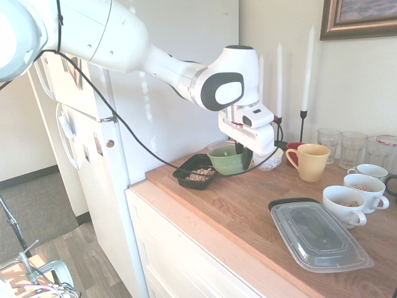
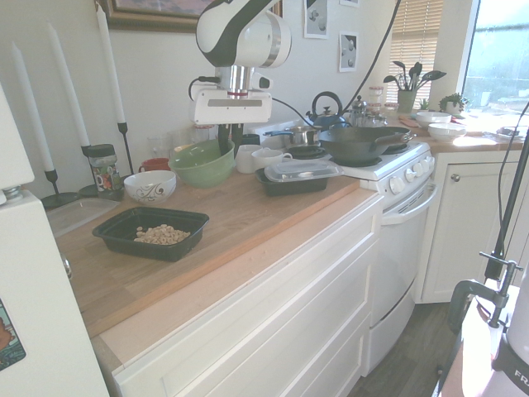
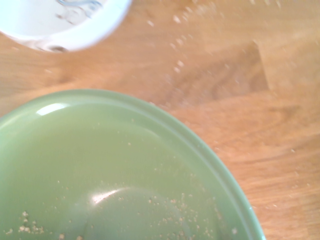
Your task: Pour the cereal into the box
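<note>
Kitchen, wood counter (image 2: 248, 207) between fridge (image 2: 33, 314) and stove (image 2: 388, 165). Gripper (image 2: 225, 142) clamped on green bowl (image 2: 201, 164) rim, crumbs inside. Cereal (image 2: 161, 234) in box (image 2: 116, 231), at bowl's 7 o'clock in second exterior view.

Your first exterior view stands off the fridge end of the counter (image 1: 248, 211), above counter height, and looks along it toward the wall with the candles (image 1: 307, 62); the arm (image 1: 186, 74) enters from the picture's left. Your second exterior view looks from the opposite side, out in the room, back along the same counter (image 2: 248, 207) with the stove (image 2: 388, 165) beyond; it sits further off and takes in the cabinets too. Both share the box (image 1: 195, 171) (image 2: 150, 232), the green bowl (image 1: 228, 160) (image 2: 201, 164), the white bowl (image 2: 150, 186) and the candles. Your wrist view looks steeply down from very close, out of focus, onto the green bowl (image 3: 115, 175), the white bowl's rim (image 3: 65, 30) and bare wood.
</note>
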